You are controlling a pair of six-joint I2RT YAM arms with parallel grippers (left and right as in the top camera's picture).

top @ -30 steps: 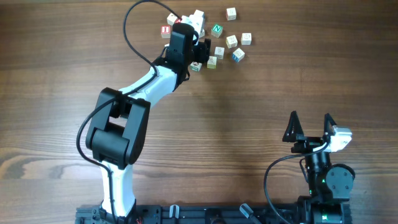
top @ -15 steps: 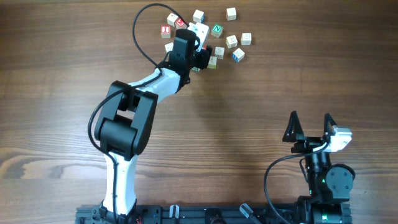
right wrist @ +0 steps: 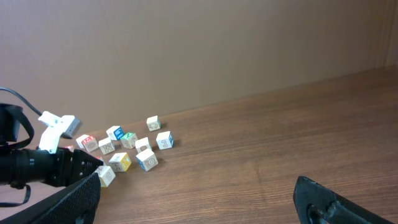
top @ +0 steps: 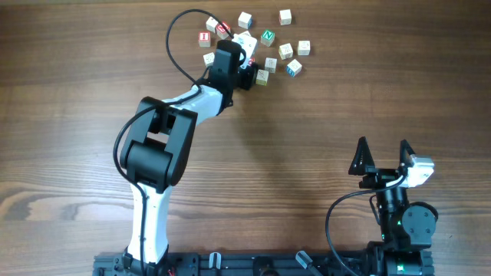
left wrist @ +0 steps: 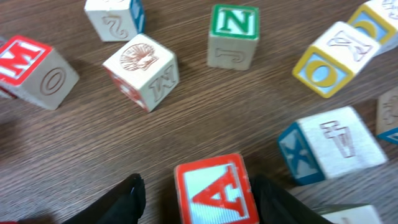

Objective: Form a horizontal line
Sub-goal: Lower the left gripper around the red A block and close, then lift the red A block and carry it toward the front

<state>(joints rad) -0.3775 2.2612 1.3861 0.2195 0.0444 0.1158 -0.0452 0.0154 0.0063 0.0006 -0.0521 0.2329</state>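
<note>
My left gripper (top: 252,74) is down among the scattered letter cubes at the far middle of the table. In the left wrist view its fingers (left wrist: 132,194) straddle a red-framed cube with a red A (left wrist: 214,193). The right finger stands close against the cube, while a gap shows on the left side, so the left gripper (left wrist: 198,190) is open. No horizontal line of cubes shows in any view; the cubes lie loose. My right gripper (top: 383,146) rests wide open near the front right, holding nothing.
Around the A cube lie a green N cube (left wrist: 233,34), a shell-carved cube (left wrist: 142,70), a red M cube (left wrist: 31,68), a yellow cube (left wrist: 329,59) and a blue X cube (left wrist: 326,146). A black cable (top: 180,34) loops over the cubes' left side.
The left arm's elbow has swung right and its wrist has shifted slightly towards the front among the cubes. The right arm has not moved.
</note>
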